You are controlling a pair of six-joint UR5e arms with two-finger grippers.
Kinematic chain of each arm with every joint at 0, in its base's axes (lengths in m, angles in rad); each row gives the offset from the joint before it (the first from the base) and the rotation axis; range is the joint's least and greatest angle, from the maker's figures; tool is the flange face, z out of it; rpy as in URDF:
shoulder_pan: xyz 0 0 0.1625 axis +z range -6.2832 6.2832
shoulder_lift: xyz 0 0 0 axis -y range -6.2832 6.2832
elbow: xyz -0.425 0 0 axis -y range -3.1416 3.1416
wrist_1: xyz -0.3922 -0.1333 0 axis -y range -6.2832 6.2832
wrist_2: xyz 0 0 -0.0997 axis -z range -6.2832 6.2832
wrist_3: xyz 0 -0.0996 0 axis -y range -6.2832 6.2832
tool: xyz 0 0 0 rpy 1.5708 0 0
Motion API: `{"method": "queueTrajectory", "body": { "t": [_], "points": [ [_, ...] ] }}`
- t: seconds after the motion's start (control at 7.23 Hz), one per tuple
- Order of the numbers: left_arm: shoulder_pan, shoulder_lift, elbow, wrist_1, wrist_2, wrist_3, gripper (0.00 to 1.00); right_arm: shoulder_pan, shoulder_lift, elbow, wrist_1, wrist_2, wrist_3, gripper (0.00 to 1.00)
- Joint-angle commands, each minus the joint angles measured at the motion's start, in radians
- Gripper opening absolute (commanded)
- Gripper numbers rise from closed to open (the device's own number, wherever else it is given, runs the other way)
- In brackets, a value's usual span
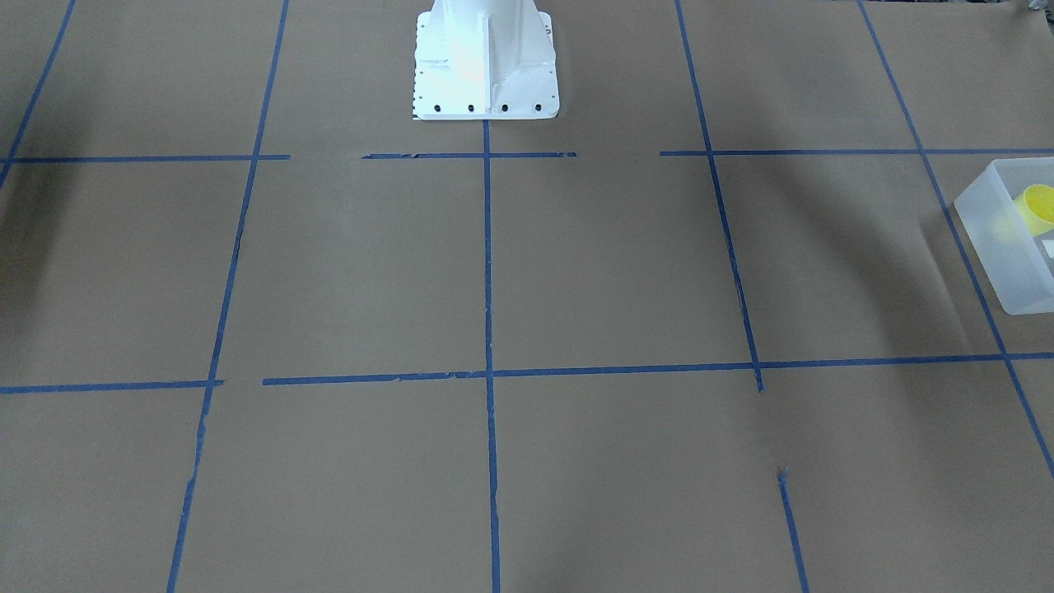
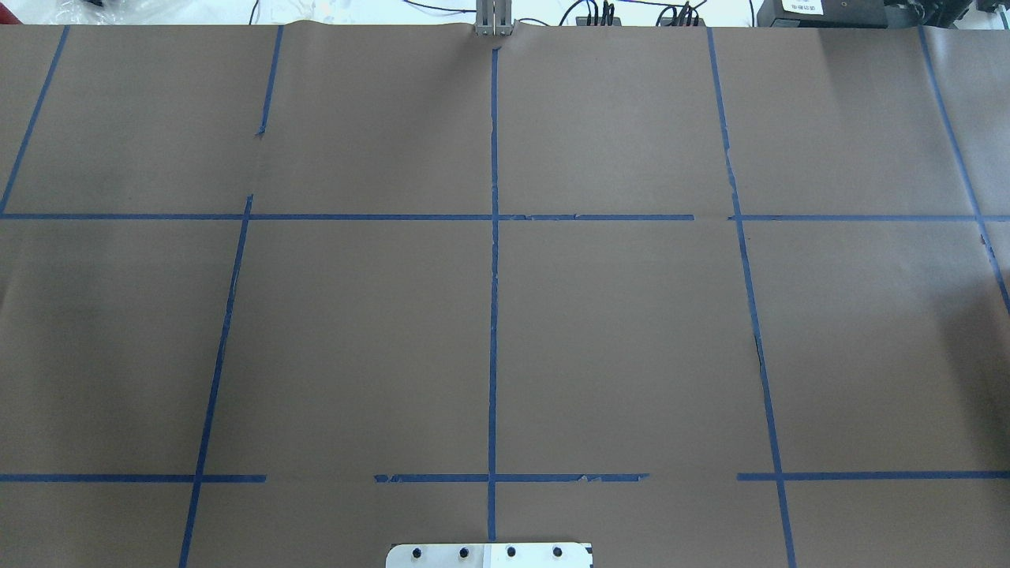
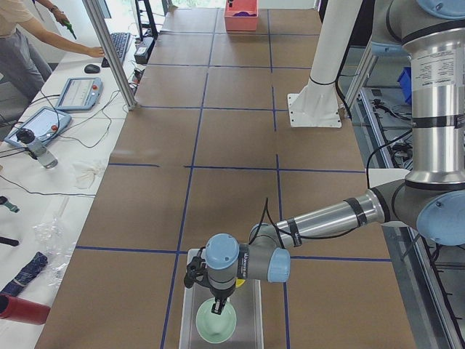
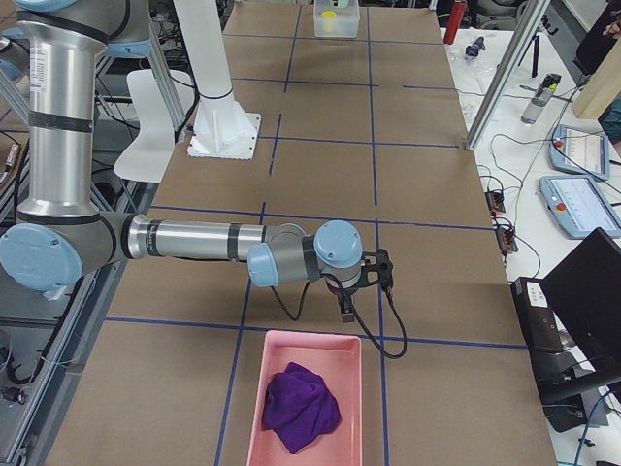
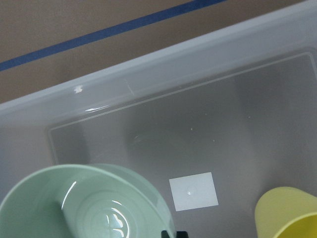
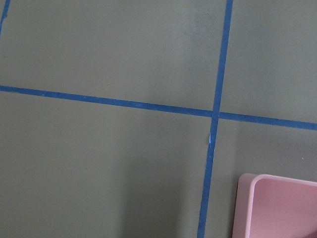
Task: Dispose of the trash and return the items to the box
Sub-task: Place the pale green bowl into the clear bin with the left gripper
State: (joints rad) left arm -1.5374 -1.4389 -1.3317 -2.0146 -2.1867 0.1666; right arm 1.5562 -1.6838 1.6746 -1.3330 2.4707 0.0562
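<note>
The translucent frosted box [image 3: 247,320] stands at the table's end near the left arm; it also shows in the front view [image 1: 1000,247] and the left wrist view [image 5: 198,124]. The yellow cup [image 5: 287,213] sits inside it, also seen in the front view [image 1: 1036,206]. The mint-green bowl [image 5: 84,203] is inside the box's outline beside the cup. My left gripper [image 3: 216,309] reaches down onto the bowl [image 3: 216,326]; I cannot tell if it grips it. My right gripper [image 4: 347,309] hangs over bare table beside a pink tray; I cannot tell its state.
A pink tray [image 4: 310,408] with a purple cloth [image 4: 301,408] lies at the right end; its corner shows in the right wrist view [image 6: 277,206]. The white robot base [image 1: 486,66] stands mid-table. Blue tape lines grid the brown table. An operator and pendants are beyond the far edge.
</note>
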Motion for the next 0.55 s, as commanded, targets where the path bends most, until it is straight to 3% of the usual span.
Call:
{"method": "queueTrajectory", "body": {
  "t": [0.0, 0.14, 0.42],
  "points": [
    [0.000, 0.000, -0.023, -0.006, -0.001, 0.001, 1.00, -0.005, -0.001, 0.000, 0.000, -0.001, -0.001, 1.00],
    [0.000, 0.000, -0.052, -0.004, -0.008, -0.004, 1.00, -0.007, 0.001, 0.004, 0.000, -0.001, -0.001, 1.00],
    [-0.001, 0.003, -0.142, 0.023, -0.147, -0.027, 1.00, -0.024, 0.006, 0.014, -0.002, -0.006, 0.023, 1.00]
  ]
}}
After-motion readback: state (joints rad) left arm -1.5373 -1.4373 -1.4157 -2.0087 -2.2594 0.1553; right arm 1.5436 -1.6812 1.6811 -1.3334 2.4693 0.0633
